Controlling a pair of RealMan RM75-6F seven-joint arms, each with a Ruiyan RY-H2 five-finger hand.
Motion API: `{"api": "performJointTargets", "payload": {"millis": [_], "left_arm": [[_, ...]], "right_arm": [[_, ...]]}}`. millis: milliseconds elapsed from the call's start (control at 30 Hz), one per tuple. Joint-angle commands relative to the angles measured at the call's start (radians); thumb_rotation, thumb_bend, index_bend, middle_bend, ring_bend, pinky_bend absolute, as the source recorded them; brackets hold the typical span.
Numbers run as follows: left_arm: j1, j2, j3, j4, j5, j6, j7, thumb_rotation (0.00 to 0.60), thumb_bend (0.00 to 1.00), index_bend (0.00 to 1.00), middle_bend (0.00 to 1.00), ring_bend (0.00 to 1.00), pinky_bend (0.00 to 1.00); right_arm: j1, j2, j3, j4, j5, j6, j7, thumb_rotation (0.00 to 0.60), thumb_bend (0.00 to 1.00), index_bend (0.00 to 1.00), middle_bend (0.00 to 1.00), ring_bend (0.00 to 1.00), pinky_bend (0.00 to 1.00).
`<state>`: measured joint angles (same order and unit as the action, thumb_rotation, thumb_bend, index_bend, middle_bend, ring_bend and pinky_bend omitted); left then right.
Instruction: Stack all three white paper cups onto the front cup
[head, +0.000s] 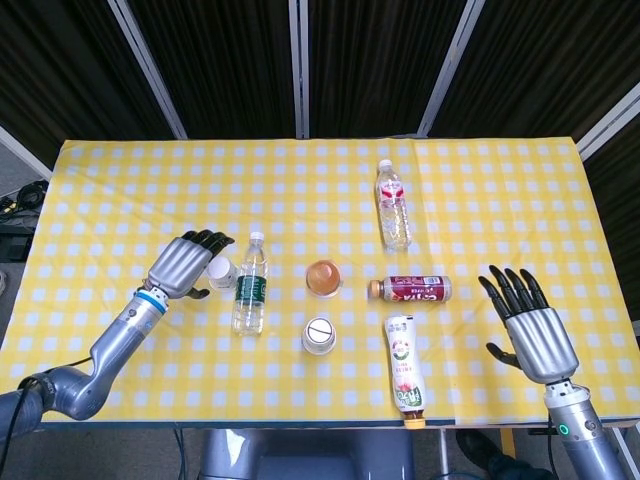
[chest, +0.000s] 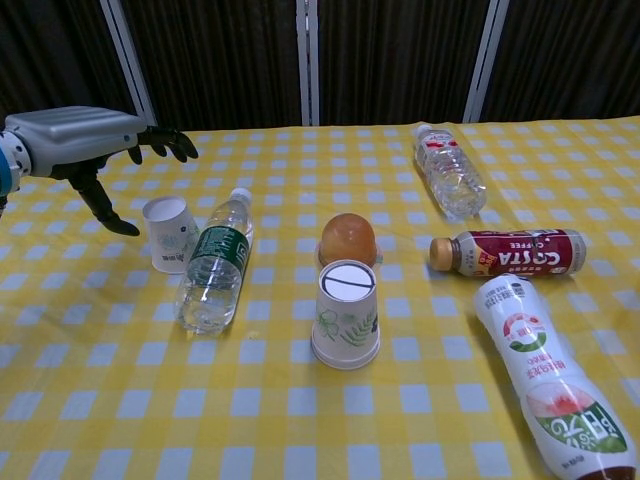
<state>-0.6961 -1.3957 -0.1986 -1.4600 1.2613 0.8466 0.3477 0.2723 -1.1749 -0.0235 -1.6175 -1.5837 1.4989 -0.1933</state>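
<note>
A white paper cup with a leaf print stands upside down at the front centre of the yellow checked table. A second white cup stands upside down further left. My left hand hovers just above and to the left of this cup, with its fingers spread and holding nothing. Over the table's right part, my right hand is open and empty, seen only in the head view. I see no third white cup.
A green-label water bottle lies right beside the left cup. An orange domed object sits behind the front cup. A coffee bottle, a white drink bottle and a clear bottle lie to the right.
</note>
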Motion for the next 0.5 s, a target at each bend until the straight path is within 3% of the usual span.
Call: {"api": "performJointTargets", "payload": {"millis": [33, 367, 500], "left_arm": [[-0.025, -0.039, 0.001, 0.028, -0.046, -0.015, 0.024, 0.600, 0.16, 0.20, 0.21, 0.21, 0.33], [-0.044, -0.095, 0.021, 0.091, -0.093, 0.004, 0.063, 0.600, 0.18, 0.25, 0.25, 0.28, 0.39], [-0.048, -0.108, 0.025, 0.110, -0.109, 0.003, 0.060, 0.600, 0.20, 0.33, 0.33, 0.34, 0.45]], "right_arm": [[-0.001, 0.004, 0.008, 0.004, 0.003, -0.008, 0.008, 0.600, 0.00, 0.00, 0.00, 0.00, 0.00], [-0.011, 0.011, 0.024, 0.000, -0.007, -0.018, 0.018, 0.600, 0.00, 0.00, 0.00, 0.00, 0.00], [-0.015, 0.013, 0.028, -0.001, -0.011, -0.019, 0.019, 0.600, 0.00, 0.00, 0.00, 0.00, 0.00]]}}
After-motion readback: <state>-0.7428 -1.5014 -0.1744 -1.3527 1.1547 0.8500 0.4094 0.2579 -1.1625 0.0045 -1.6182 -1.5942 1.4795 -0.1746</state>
